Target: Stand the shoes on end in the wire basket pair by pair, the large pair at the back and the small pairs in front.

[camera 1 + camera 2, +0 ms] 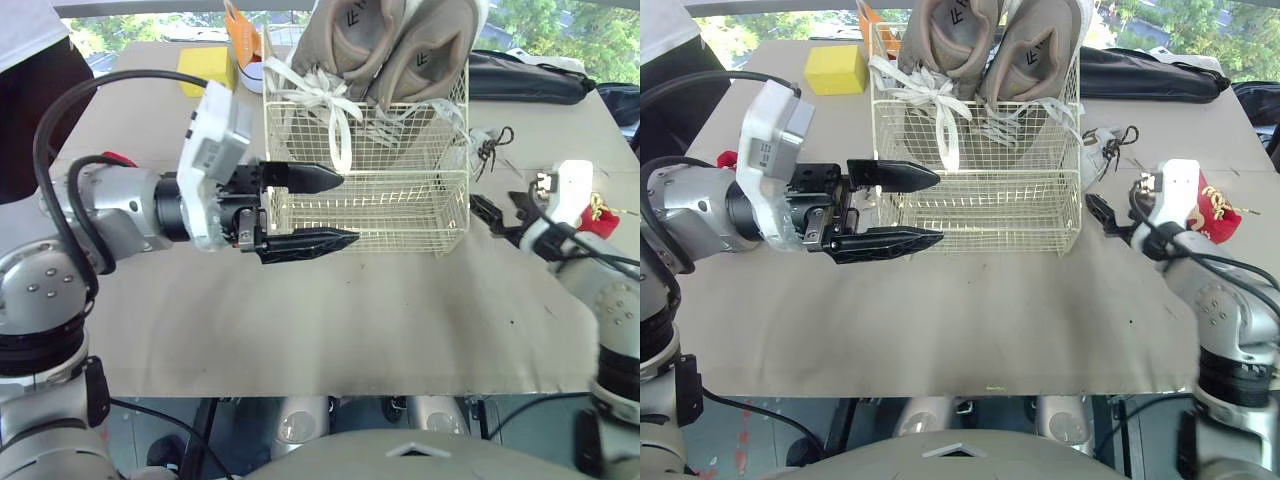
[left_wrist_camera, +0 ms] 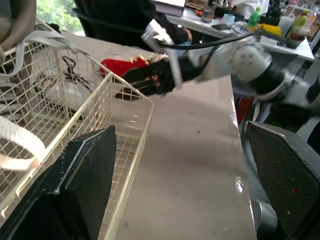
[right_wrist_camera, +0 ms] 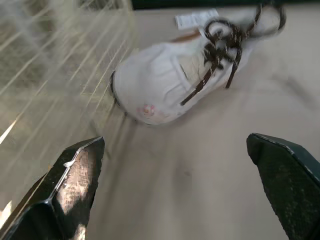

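Already the large pair (image 1: 400, 50) stands far in the wire basket (image 1: 400, 215); left gripper (image 1: 346, 210) and right gripper (image 1: 498, 210) flank it, jaws apart

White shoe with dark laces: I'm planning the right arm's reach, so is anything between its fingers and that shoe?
Nothing visible does. The white shoe lies on the table straight ahead of the open right gripper. The wire basket stands beside the shoe, not across the path.
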